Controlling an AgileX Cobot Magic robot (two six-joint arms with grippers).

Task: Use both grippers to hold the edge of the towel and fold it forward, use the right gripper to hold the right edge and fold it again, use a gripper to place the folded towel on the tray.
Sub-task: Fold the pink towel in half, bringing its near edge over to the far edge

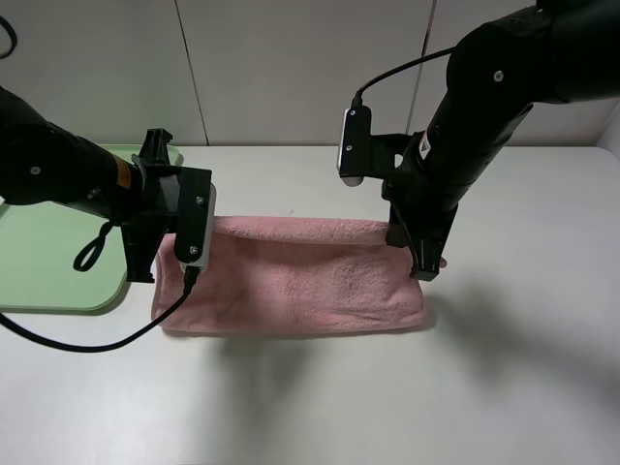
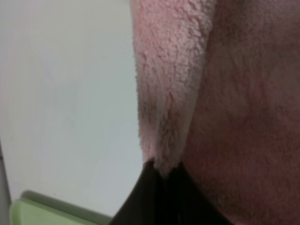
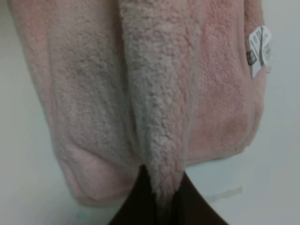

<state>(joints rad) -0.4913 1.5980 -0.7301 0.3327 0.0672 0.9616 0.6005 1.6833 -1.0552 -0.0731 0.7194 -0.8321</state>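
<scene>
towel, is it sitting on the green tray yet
No, the towel is held by both grippers over the white table, with the tray beside it.
</scene>
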